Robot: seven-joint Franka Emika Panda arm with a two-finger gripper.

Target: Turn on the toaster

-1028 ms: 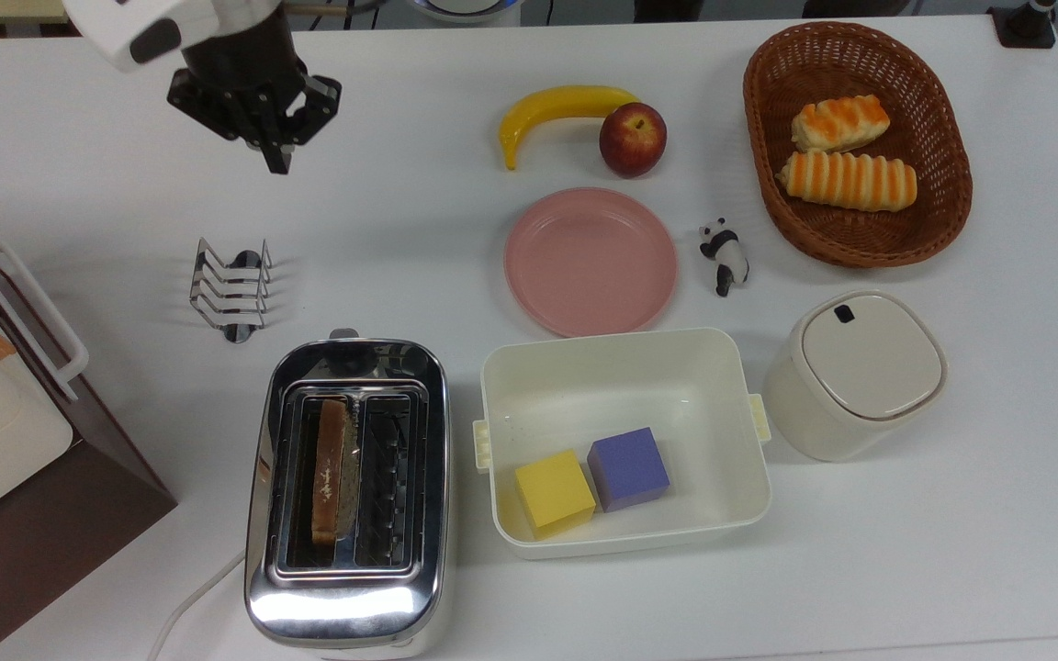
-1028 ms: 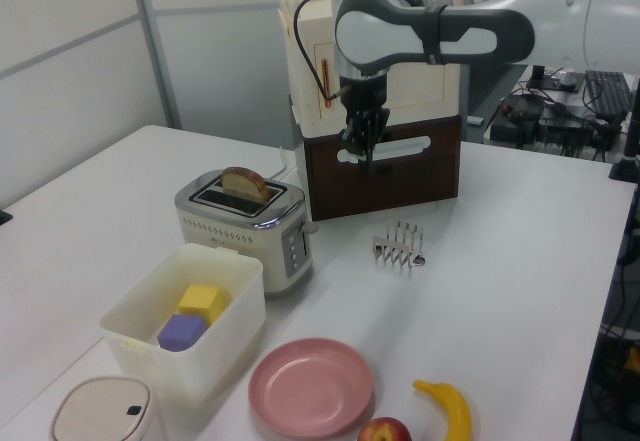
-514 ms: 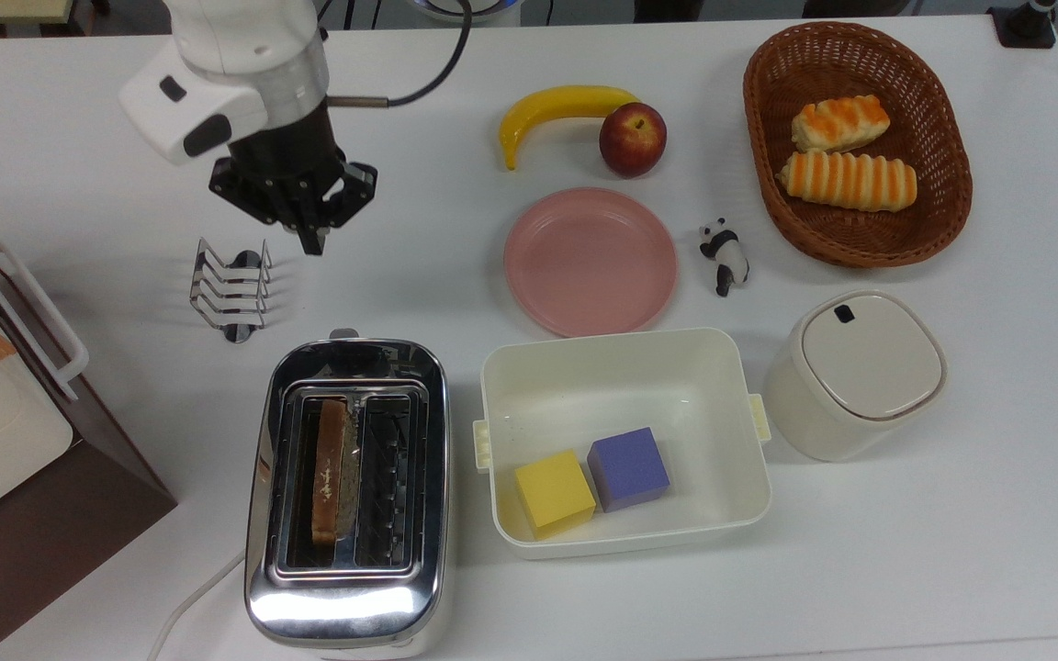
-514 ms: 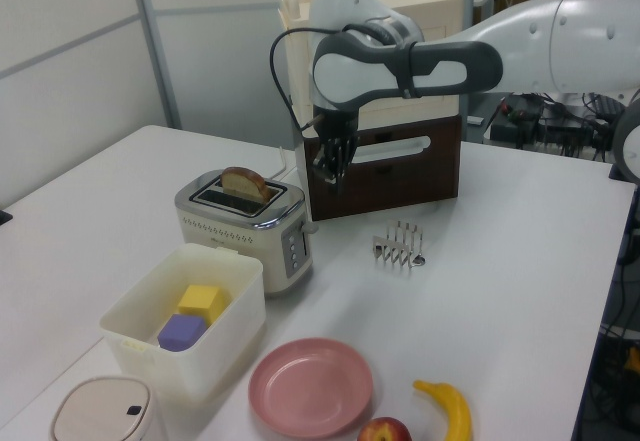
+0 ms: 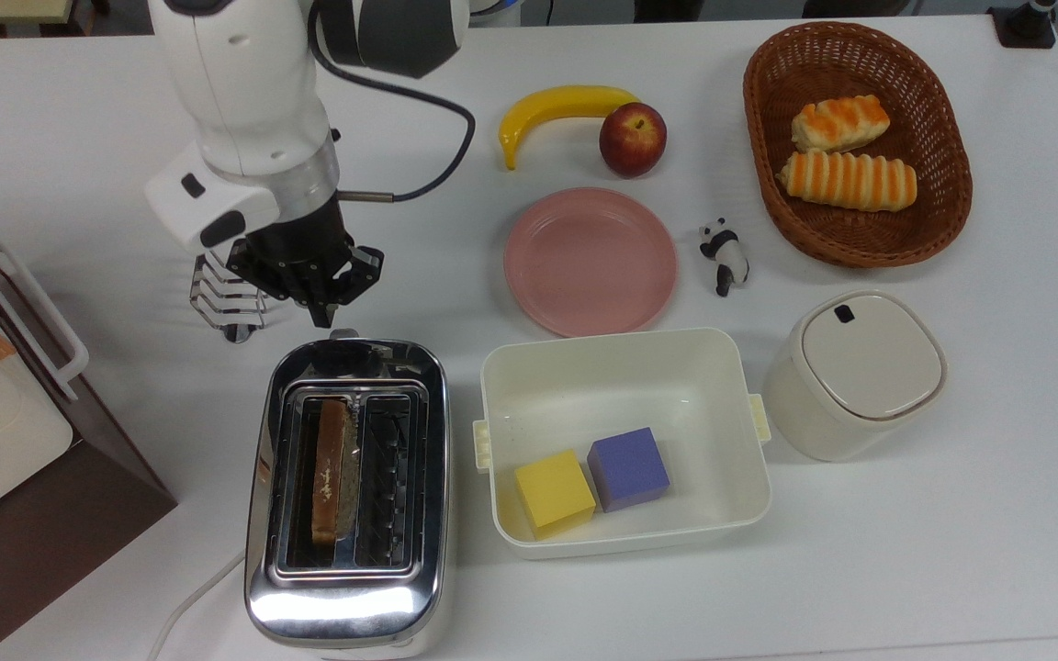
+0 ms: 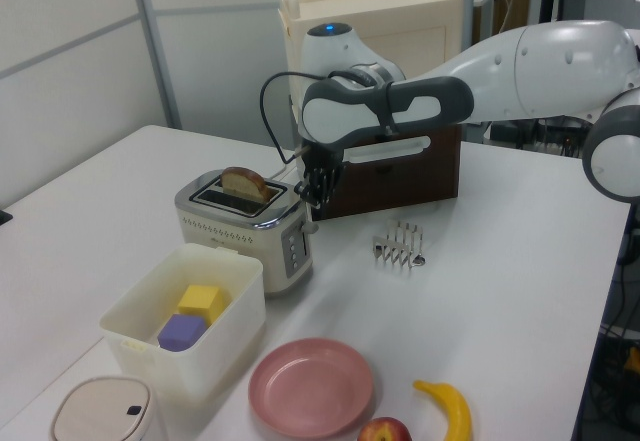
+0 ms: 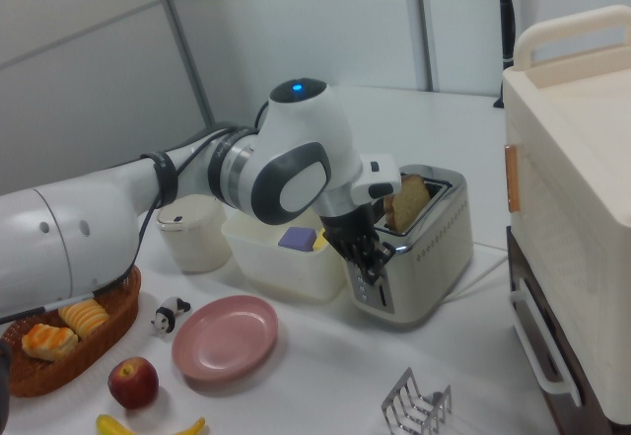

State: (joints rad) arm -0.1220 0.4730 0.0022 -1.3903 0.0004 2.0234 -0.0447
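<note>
A: In the top view, the toaster (image 5: 346,491) is seen at the lower left of the table (image 5: 79,119), a slice of bread (image 5: 332,470) standing in its left slot.

B: And the gripper (image 5: 320,312) is held point-down just above the toaster's upper end, right by the lever (image 5: 343,334). The jaws are drawn together to a single tip with nothing between them, presumably so the lever can be pushed rather than grasped.

A: The rack (image 5: 224,298) is partly covered by the arm there, just to the top view's left of the gripper.

B: Over to the left view. The toaster (image 6: 245,226) is placed beside the bin (image 6: 185,331), and the gripper (image 6: 312,199) is poised at the toaster's right end, above the control face.

A: Contact with the lever cannot be confirmed there.

B: In the right view, the gripper (image 7: 372,257) is set down against the near end face of the toaster (image 7: 414,243), bread (image 7: 406,201) poking out of the top.

A: The bread is judged unlowered, so the start is not yet made. A straight downward press would be called for; a slip off the small lever is the risk.
</note>
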